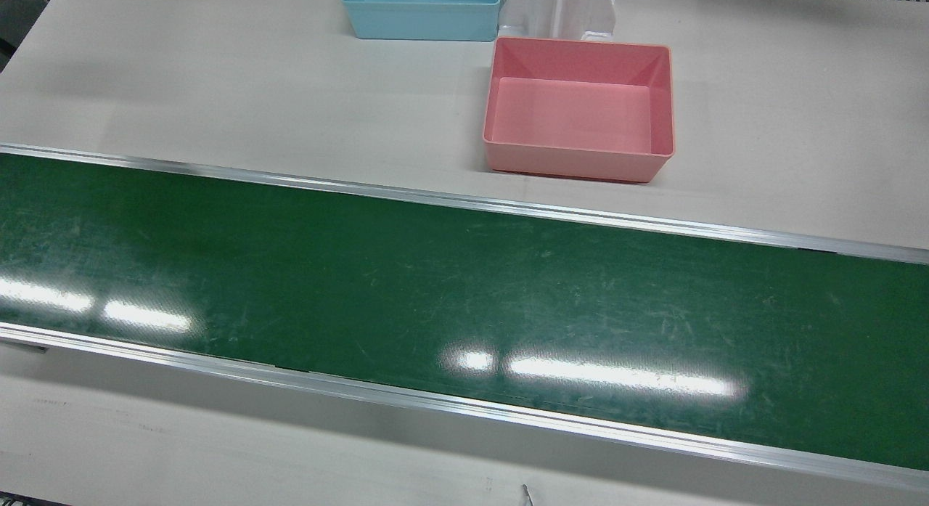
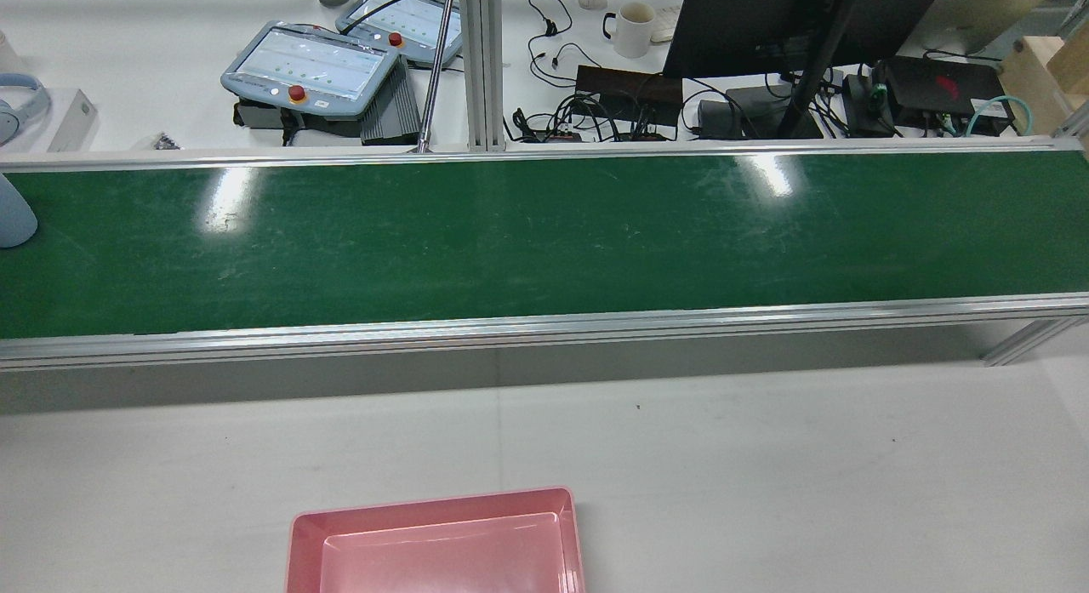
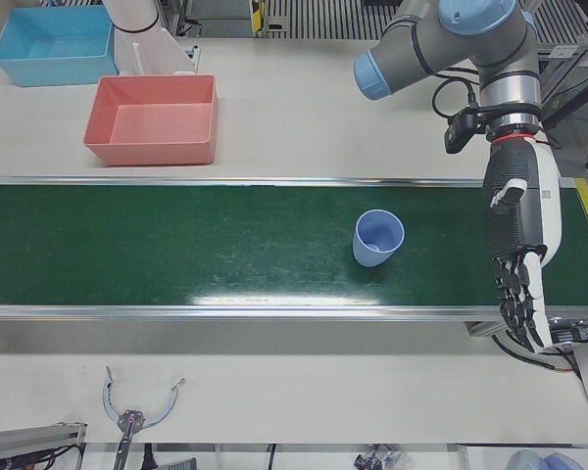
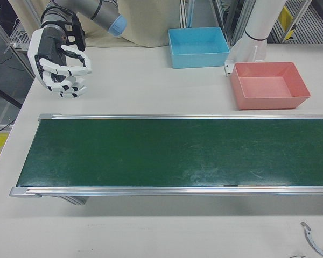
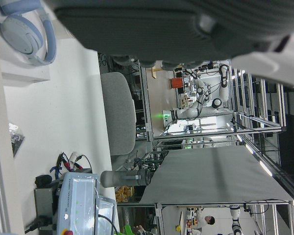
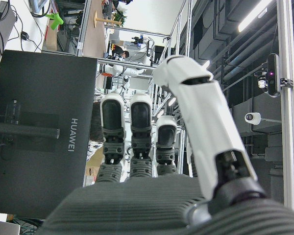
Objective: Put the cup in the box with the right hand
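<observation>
Cup (image 3: 378, 238) upright on green belt (image 3: 176, 245), right hand (image 4: 61, 67) empty, fingers curled apart, well away

One readable brand name

"HUAWEI" in pale letters on the back of the black monitor (image 6: 44, 132), running sideways in the right hand view; markings on the teach pendants (image 2: 310, 70) are too small to read

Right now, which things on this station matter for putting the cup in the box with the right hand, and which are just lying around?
For the job:
- blue cup, upright on the green belt
- pink box, empty
- right hand, holding nothing, fingers apart

Lying about:
- blue box
- left hand, idle
- white mug, teach pendants, monitor
</observation>
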Motion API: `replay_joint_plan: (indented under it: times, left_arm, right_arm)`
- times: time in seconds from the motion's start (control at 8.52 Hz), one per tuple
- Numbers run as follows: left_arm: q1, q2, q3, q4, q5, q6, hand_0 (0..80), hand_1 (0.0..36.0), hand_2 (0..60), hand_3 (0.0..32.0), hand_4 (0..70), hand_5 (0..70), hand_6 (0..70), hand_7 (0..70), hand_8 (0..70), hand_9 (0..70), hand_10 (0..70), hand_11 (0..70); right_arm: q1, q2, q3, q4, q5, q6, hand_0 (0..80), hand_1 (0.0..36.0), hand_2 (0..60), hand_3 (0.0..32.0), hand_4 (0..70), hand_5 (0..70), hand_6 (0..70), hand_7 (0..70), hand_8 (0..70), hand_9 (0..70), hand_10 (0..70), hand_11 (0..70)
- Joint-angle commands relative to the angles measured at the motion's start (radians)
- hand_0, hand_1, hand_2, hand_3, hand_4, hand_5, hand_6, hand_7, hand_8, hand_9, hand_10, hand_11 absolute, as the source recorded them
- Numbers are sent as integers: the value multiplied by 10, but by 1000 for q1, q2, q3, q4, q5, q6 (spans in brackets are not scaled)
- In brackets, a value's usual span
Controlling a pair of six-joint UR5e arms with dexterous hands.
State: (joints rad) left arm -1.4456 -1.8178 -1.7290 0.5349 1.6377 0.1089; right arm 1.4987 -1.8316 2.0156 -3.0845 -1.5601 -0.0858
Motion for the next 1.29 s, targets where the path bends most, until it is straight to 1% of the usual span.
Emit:
replay_joint_plan:
  times: [0.0,0.35,0.7,0.82,1.17]
  left_arm:
    - [-1,0,-1,-1,1,0,0,0,0,0,0,0,0,0,0,0,0,0]
    - [-1,0,-1,-1,1,0,0,0,0,0,0,0,0,0,0,0,0,0]
    - [-1,0,-1,-1,-1,0,0,0,0,0,0,0,0,0,0,0,0,0]
    - [1,0,0,0,1,0,0,0,0,0,0,0,0,0,0,0,0,0]
    - [-1,0,0,-1,1,0,0,0,0,0,0,0,0,0,0,0,0,0]
  right_arm:
    - [0,0,0,1,0,0,800,360,326,0,236,211,210,700,434,542,328,499]
    - [-2,0,0,0,0,1,800,360,325,0,232,211,211,700,433,541,326,497]
    - [0,0,0,0,0,0,800,360,329,0,246,212,214,700,436,546,330,501]
    - [0,0,0,0,0,0,800,360,325,0,232,211,210,700,433,540,325,495]
    - [0,0,0,1,0,0,800,360,325,0,232,211,210,700,433,541,326,496]
